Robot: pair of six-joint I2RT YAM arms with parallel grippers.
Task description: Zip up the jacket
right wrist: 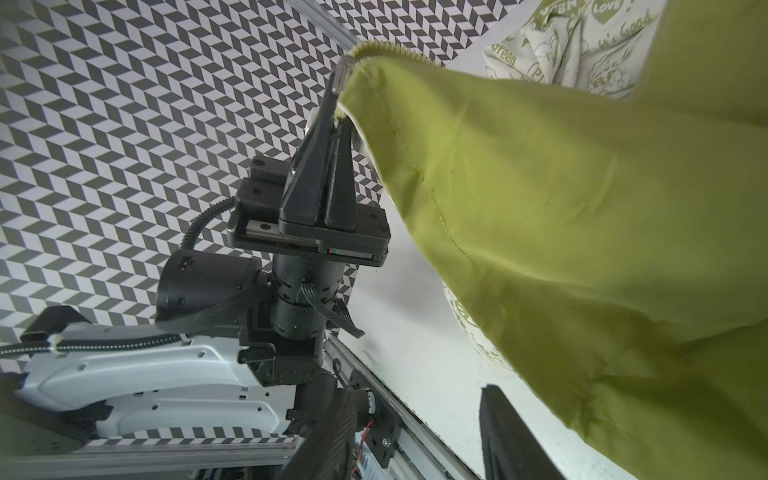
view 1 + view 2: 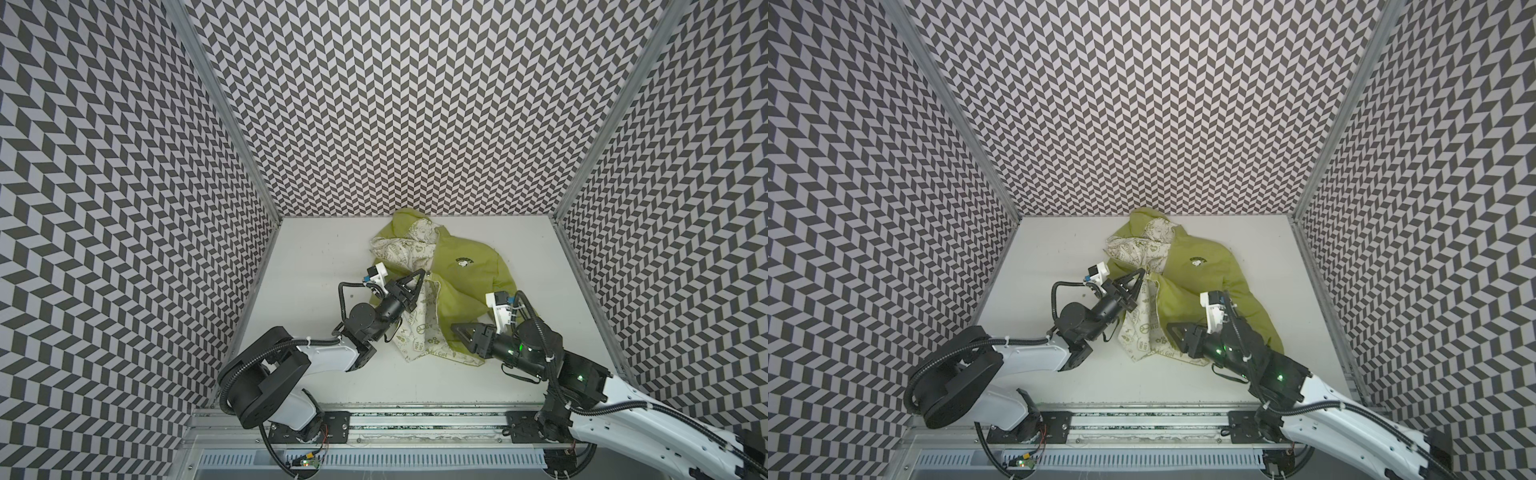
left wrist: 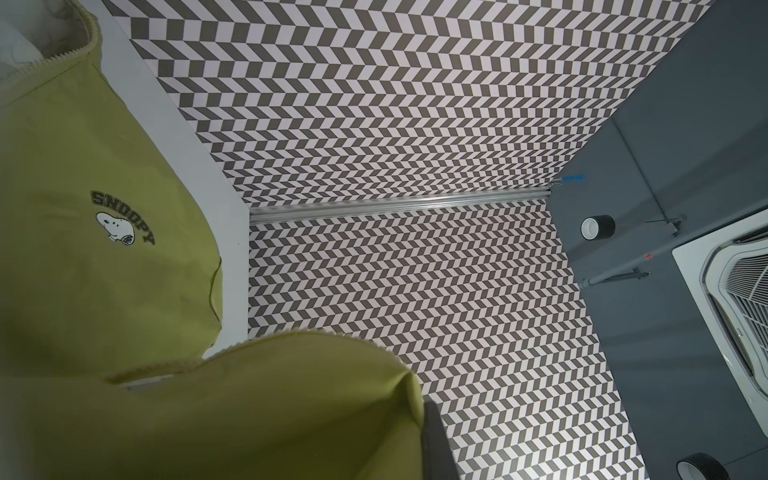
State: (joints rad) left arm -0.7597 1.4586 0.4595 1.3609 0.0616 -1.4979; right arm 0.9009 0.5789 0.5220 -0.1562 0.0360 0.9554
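Observation:
The green jacket [image 2: 465, 282] [image 2: 1192, 282] lies crumpled on the white table, front partly open, with the cream printed lining [image 2: 415, 332] showing. My left gripper [image 2: 423, 272] [image 2: 1142, 272] is shut on the jacket's front edge at the zipper and holds it lifted. In the right wrist view that left gripper [image 1: 338, 95] pinches the fabric, with a metal zipper part [image 1: 341, 68] and zipper teeth [image 1: 390, 50] just past its tips. My right gripper [image 2: 455, 328] [image 2: 1171, 328] [image 1: 415, 436] is open beside the jacket's lower hem, with nothing between its fingers. The chest logo [image 3: 120, 220] faces up.
The white table [image 2: 324, 257] is boxed in by patterned walls [image 2: 415, 124] at the back and both sides. A metal rail [image 2: 415, 419] with the arm bases runs along the front edge.

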